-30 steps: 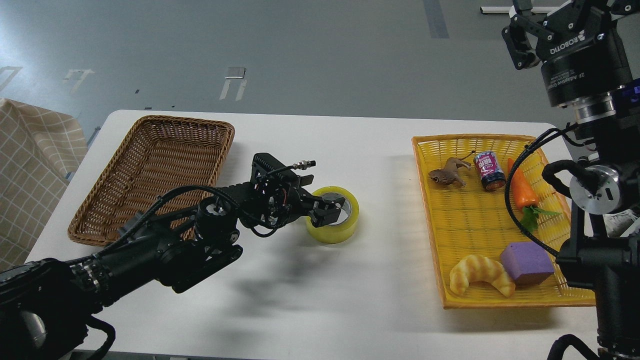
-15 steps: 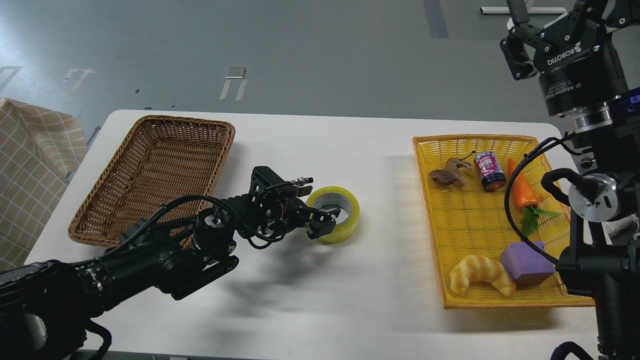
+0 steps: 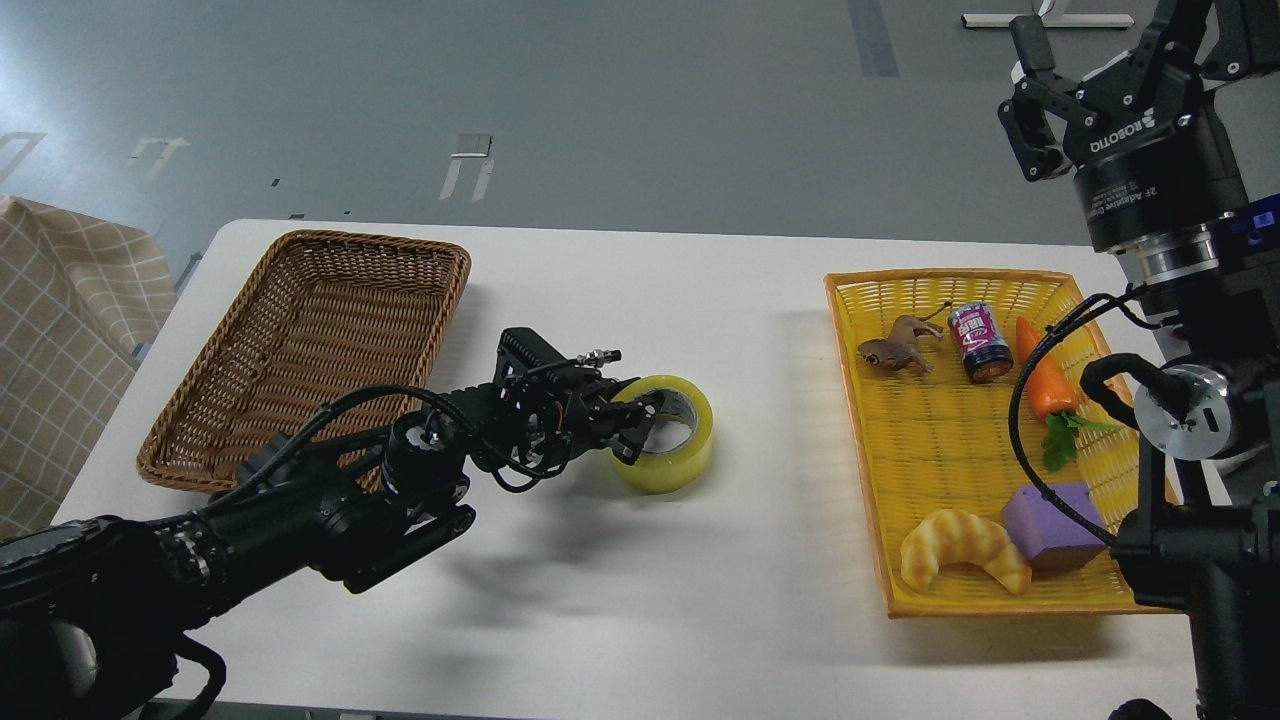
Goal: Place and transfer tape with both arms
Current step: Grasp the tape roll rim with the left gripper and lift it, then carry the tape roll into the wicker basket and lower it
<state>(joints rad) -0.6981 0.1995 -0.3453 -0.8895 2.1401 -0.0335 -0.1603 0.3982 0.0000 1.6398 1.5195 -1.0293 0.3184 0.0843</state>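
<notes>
The tape [image 3: 672, 452], a yellow translucent roll with a grey-white core, lies flat on the white table [image 3: 640, 600] near the middle. My left gripper [image 3: 638, 428] comes in from the left and straddles the roll's left wall, one finger inside the core and one outside, closed on it. The roll still rests on the table. My right gripper [image 3: 1088, 58] is raised at the top right, well above the table, open and empty, its far finger partly cut off by the frame edge.
A brown wicker basket [image 3: 300, 350] stands at the left. A yellow basket [image 3: 880, 440] at the right holds a toy croissant [image 3: 962, 545], purple block [image 3: 1055, 512], carrot [image 3: 1040, 380], can [image 3: 980, 342] and brown toy animal [image 3: 895, 350]. A checked cloth [image 3: 60, 330] lies off the left edge.
My left gripper came down onto the roll's left wall and closed there; the roll shifted slightly left. My right arm came down a little.
</notes>
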